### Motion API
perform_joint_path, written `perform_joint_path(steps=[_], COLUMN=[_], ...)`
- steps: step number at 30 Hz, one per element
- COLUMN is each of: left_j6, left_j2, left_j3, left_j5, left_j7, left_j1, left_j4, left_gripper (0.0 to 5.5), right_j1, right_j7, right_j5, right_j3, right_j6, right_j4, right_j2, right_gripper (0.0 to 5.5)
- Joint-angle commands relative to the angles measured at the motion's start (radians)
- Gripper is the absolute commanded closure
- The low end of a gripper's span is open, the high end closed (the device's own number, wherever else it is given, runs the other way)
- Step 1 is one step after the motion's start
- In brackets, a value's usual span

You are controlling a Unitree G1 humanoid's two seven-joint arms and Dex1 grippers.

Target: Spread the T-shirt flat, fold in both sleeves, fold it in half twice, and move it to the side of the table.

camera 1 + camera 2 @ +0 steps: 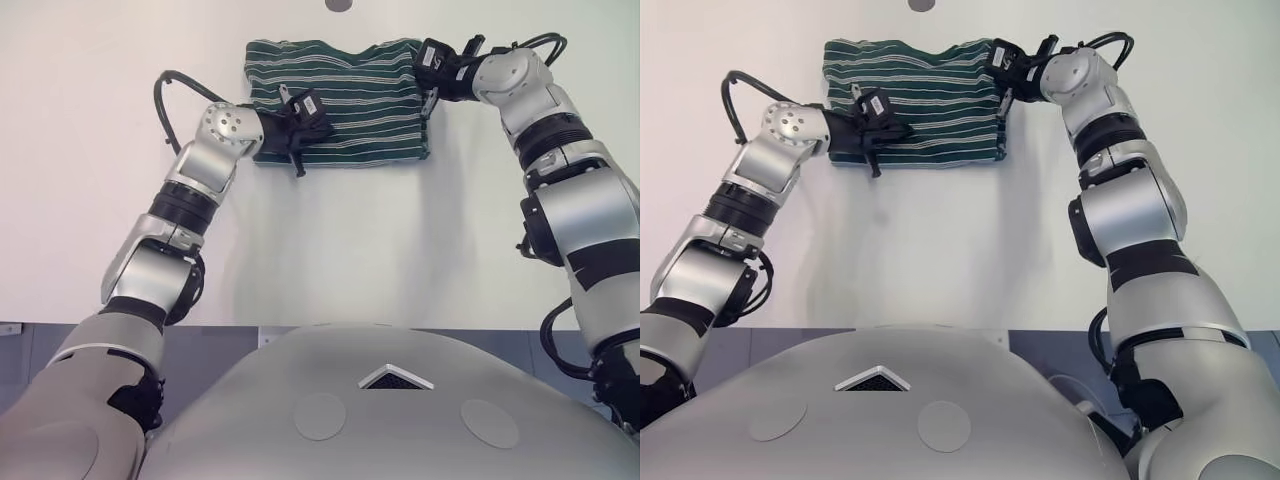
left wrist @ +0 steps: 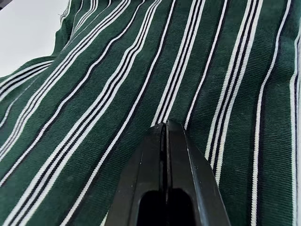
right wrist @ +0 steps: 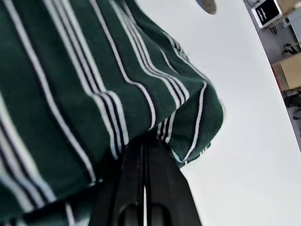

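The white table [image 1: 330, 240] runs from the near edge to the far edge. The T-shirt [image 1: 350, 95] lies on its far half, about midway between the two arms. It is dark green with thin white stripes and is folded into a compact rectangle. Its long axis runs left to right across the table, and the stripes follow the same line. Which side holds the collar or the hem cannot be told.

The left gripper [image 2: 166, 126] sits at the shirt's near left corner, over the cloth. The head views give its place but not the state of its fingers. The left wrist view does: the two black fingers are pressed flat together, and their tips meet the striped fabric. Whether any cloth is caught between them cannot be seen.

Farther off, the right gripper [image 3: 143, 143] is at the shirt's far right corner. In its wrist view the fingers are closed with only a thin seam between them. The cloth wraps over their tips, so this gripper is pinching the shirt. That view also shows a rounded, layered fold at the corner, which the head views flatten into a plain edge.

At the table's far edge, beyond the shirt, is a small round grey mark [image 1: 339, 4].
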Motion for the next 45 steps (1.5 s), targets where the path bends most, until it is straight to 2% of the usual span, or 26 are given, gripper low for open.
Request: perform_joint_path(steps=[1, 3, 5, 8, 9, 12, 13, 16, 19, 21, 25, 33, 41, 43, 45], left_j6=[-0.119, -0.228, -0.296, -0.398, -0.427, -0.517, -0.578, -0.734, -0.768, -0.761, -0.757, -0.79, -0.854, -0.852, -0.779], left_j2=[0.116, 0.116, 0.069, 0.013, 0.005, 0.043, 0.117, 0.322, 0.417, 0.431, 0.402, 0.378, 0.335, 0.313, 0.298], left_j3=[-0.118, -0.187, -0.203, -0.19, -0.14, 0.034, 0.073, 0.144, 0.174, 0.18, 0.176, 0.155, 0.064, 0.044, 0.048], left_j5=[0.248, 0.378, 0.425, 0.434, 0.385, 0.198, 0.167, 0.161, 0.2, 0.226, 0.318, 0.382, 0.509, 0.515, 0.406], left_j7=[0.023, 0.131, 0.239, 0.318, 0.304, 0.177, 0.152, 0.118, 0.13, 0.14, 0.223, 0.272, 0.289, 0.285, 0.19], left_j1=[-0.078, -0.231, -0.332, -0.369, -0.354, -0.278, -0.216, -0.001, 0.161, 0.224, 0.33, 0.345, 0.291, 0.274, 0.298], left_j4=[0.276, 0.465, 0.566, 0.635, 0.634, 0.56, 0.488, 0.248, 0.03, -0.058, -0.106, -0.068, -0.029, -0.011, -0.035], left_gripper=[5.47, 5.47, 5.47, 5.47, 5.47, 5.5, 5.31, 4.81, 4.29, 4.23, 4.23, 4.23, 4.23, 4.62, 5.0], right_j1=[0.189, 0.286, 0.33, 0.355, 0.361, 0.409, 0.428, 0.501, 0.592, 0.614, 0.6, 0.505, 0.456, 0.46, 0.476], right_j7=[0.459, 0.716, 0.793, 0.702, 0.636, 0.542, 0.5, 0.421, 0.384, 0.305, 0.158, 0.014, -0.017, -0.002, 0.061], right_j5=[-0.012, 0.227, 0.423, 0.483, 0.466, 0.516, 0.491, 0.339, 0.285, 0.238, 0.137, -0.07, -0.082, -0.06, 0.007], right_j3=[0.113, 0.082, 0.064, 0.003, -0.033, -0.162, -0.204, -0.203, -0.182, -0.18, -0.142, -0.028, 0.008, 0.001, -0.019], right_j6=[-0.015, 0.163, 0.369, 0.497, 0.512, 0.614, 0.565, 0.283, 0.13, 0.045, -0.103, -0.294, -0.318, -0.299, -0.242], right_j4=[-0.189, -0.559, -0.861, -1.041, -1.051, -1.181, -1.193, -1.144, -1.087, -1.052, -0.96, -0.72, -0.612, -0.616, -0.659], right_j2=[-0.098, -0.124, -0.122, -0.094, -0.093, -0.145, -0.176, -0.277, -0.291, -0.265, -0.19, -0.134, -0.085, -0.073, -0.071], right_gripper=[5.49, 5.49, 5.49, 5.49, 5.49, 4.88, 4.66, 4.07, 3.48, 3.27, 3.27, 3.27, 5.01, 5.47, 5.5])
